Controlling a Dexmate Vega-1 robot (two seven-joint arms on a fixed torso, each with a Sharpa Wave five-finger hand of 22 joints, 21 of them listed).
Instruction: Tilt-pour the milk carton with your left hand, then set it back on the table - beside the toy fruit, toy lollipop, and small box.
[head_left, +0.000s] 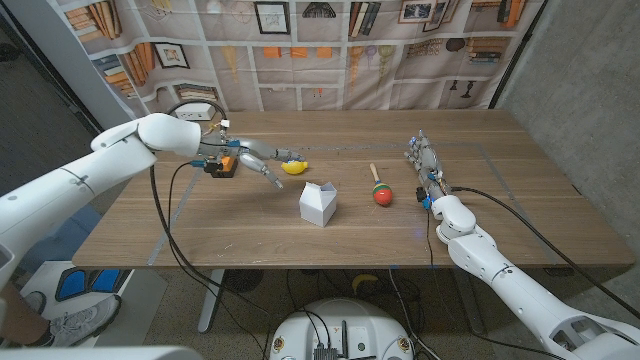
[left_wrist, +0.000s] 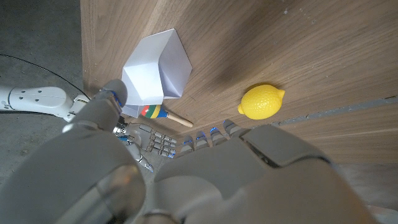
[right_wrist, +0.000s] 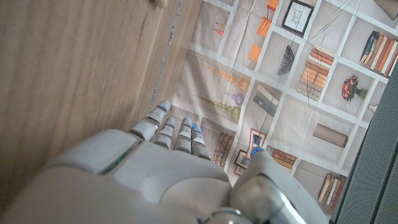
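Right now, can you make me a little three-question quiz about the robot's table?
1. True or false: the left hand is holding the carton.
2. Which toy lies nearest the left hand's fingertips? A) lemon B) lollipop C) carton
3. Fill in: the carton stands between the lemon and the ____.

Key: 1 false, the hand is open and apart from it. 2 A. 3 lollipop.

Head camera looks down; wrist cameras skim the table (head_left: 250, 230) closely.
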